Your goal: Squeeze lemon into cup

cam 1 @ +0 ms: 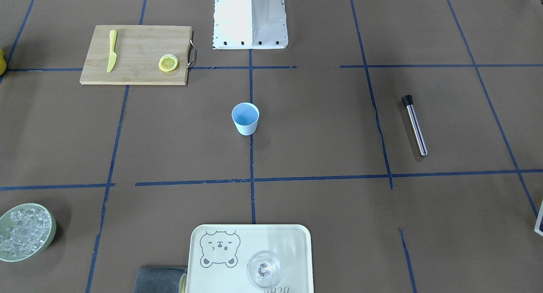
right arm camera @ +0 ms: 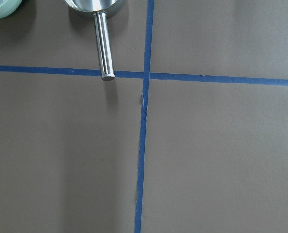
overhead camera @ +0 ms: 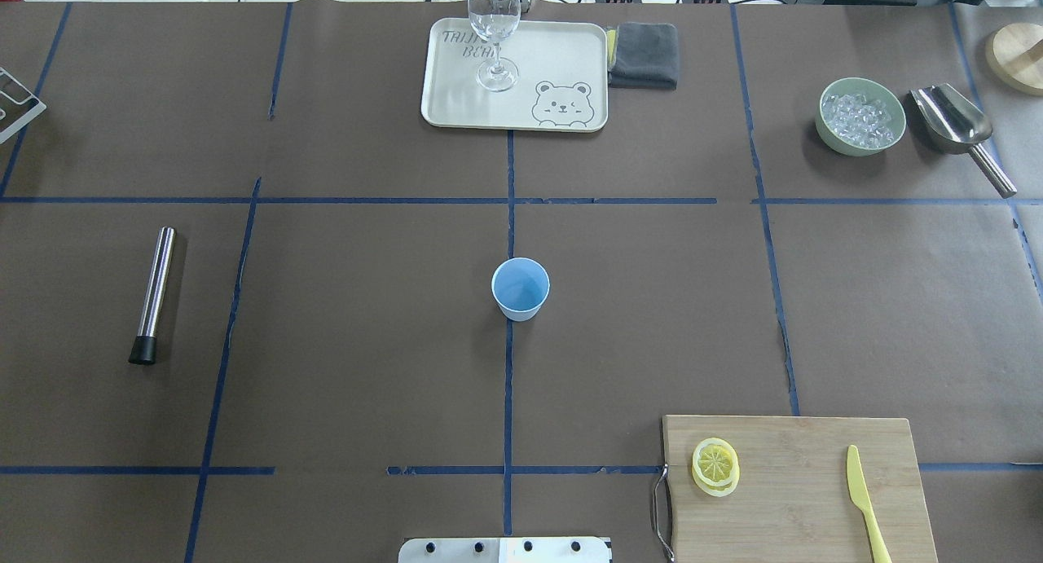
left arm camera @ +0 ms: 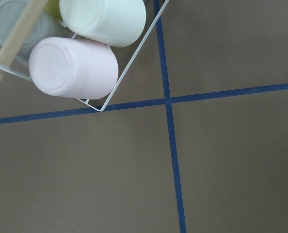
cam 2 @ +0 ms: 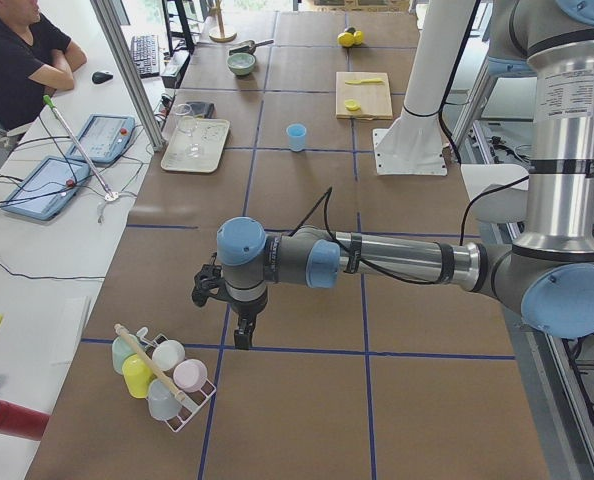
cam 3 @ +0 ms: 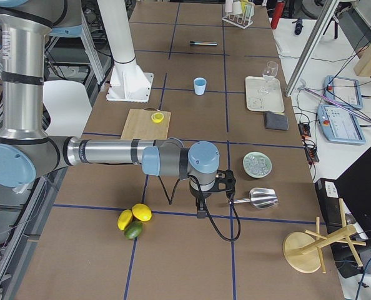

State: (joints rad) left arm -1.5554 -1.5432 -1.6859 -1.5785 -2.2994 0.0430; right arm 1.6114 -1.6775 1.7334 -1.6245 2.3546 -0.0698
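lemon slice (overhead camera: 715, 463): lies flat on the cutting board (overhead camera: 815, 506), near the board's handle end, on top of a 2nd slice that peeks out under it. abt 4–5 o'clock from the cup in overhead view, well apart. nothing grips it.
cup (overhead camera: 520, 288): upright at table centre on the blue tape line, mouth up, blue inside; can't tell if anything's in it.
knife (overhead camera: 862, 498): yellow, flat on the same board, at 3 o'clock of the slice, not touching it.
left gripper (cam 2: 243, 335): seen only in the left side view, points down over the table, just beside the cup rack (cam 2: 162, 375) at its 7 o'clock. open. holds nothing that shows.
left wrist view: rack corner w/ a pink cup (left arm camera: 73, 68) at 10 o'clock; no fingers in shot.
right gripper (cam 3: 201, 211): seen only in the right side view, points down, scoop (cam 3: 260, 199) at its 3 o'clock, whole citrus fruit (cam 3: 133, 220) at 9 o'clock. open.
right wrist view: scoop handle at 11 o'clock, on the tape line; no fingers in shot.
tray (overhead camera: 456, 98): 12 o'clock of the cup, wine glass (overhead camera: 494, 33) upright on it, grey cloth (overhead camera: 644, 54) beside it.
ice bowl (overhead camera: 861, 115): 2 o'clock of the cup, far.
metal rod (overhead camera: 155, 290): 9 o'clock of the cup, lying flat, black tip toward the robot.
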